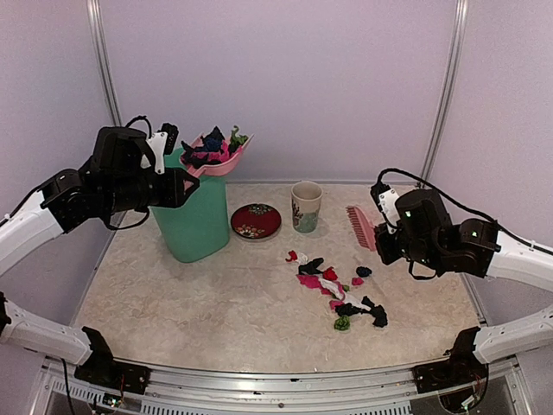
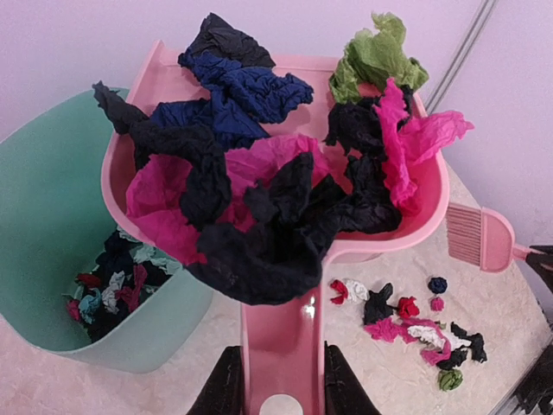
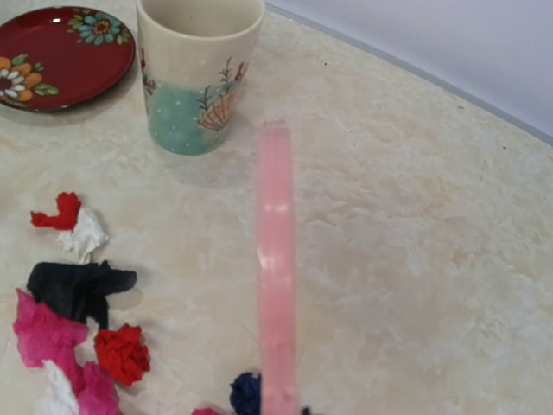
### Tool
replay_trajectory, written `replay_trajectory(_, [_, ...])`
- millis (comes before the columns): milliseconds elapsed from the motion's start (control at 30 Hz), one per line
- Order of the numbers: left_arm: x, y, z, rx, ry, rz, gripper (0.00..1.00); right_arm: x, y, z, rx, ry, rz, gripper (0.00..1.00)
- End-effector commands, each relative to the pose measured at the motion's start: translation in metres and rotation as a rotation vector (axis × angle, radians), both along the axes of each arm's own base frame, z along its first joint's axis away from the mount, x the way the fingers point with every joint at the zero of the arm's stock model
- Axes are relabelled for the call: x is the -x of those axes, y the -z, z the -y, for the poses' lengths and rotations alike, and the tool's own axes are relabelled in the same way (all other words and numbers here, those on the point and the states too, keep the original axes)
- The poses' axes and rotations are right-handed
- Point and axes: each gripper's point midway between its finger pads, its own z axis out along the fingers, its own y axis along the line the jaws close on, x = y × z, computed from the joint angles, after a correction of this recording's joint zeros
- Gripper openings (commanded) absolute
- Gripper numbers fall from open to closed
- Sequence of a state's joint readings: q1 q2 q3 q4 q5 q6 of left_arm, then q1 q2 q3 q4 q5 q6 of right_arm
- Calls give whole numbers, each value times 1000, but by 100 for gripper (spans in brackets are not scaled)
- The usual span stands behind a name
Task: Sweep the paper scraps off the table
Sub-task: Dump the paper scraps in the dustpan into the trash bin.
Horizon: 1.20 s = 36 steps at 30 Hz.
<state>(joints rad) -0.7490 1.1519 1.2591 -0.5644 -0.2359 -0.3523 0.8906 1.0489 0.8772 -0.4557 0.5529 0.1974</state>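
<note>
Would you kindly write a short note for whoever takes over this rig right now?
Left pincer: shut on the dustpan handle, loaded dustpan above the bin, not yet tipped.
Right pincer: shut on the brush, over the table right of the cup.
Done: some scraps already in the bin.
Left: empty the dustpan, then sweep up the scraps in front of the cup.

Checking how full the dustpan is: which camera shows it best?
The left wrist view: the dustpan fills the frame, heaped with paper scraps. The top view shows it small, above the bin; the right wrist view misses it.
</note>
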Motion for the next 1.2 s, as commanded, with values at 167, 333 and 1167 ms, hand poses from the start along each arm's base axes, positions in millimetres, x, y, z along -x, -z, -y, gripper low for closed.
replay_trajectory(167, [-11,-24,-32,364,85,-76,0,-5,6,-3,-16,-1,0,0])
replay_trajectory(333, [-11,-27,-44,492,125,-103,0,-4,8,-2,-21,3,-5,0])
replay_trajectory(1167, [10,-36,-79,1287,388,-331,0,-2,7,1,-43,14,-9,0])
